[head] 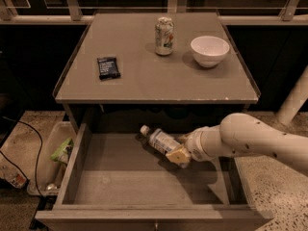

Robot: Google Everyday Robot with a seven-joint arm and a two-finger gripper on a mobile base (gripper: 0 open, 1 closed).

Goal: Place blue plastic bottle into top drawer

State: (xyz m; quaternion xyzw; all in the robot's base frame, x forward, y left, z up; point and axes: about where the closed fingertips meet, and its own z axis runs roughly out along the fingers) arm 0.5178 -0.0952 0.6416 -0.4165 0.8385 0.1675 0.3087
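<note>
The blue plastic bottle (159,140) is a clear bottle with a white cap and a pale label. It lies tilted inside the open top drawer (120,179), with its cap pointing to the back left. My gripper (178,154) reaches in from the right and is opening at the bottle's base end. It is letting go of the bottle over the drawer's back middle, with a shadow below it on the drawer floor. My white arm (250,138) crosses the drawer's right side.
On the cabinet top (144,85) stand a green-white drink can (164,36), a white bowl (209,50) and a dark packet (108,67). A clear bin (48,160) with trash sits on the floor to the left, next to a cable. A white post (294,97) stands at the right.
</note>
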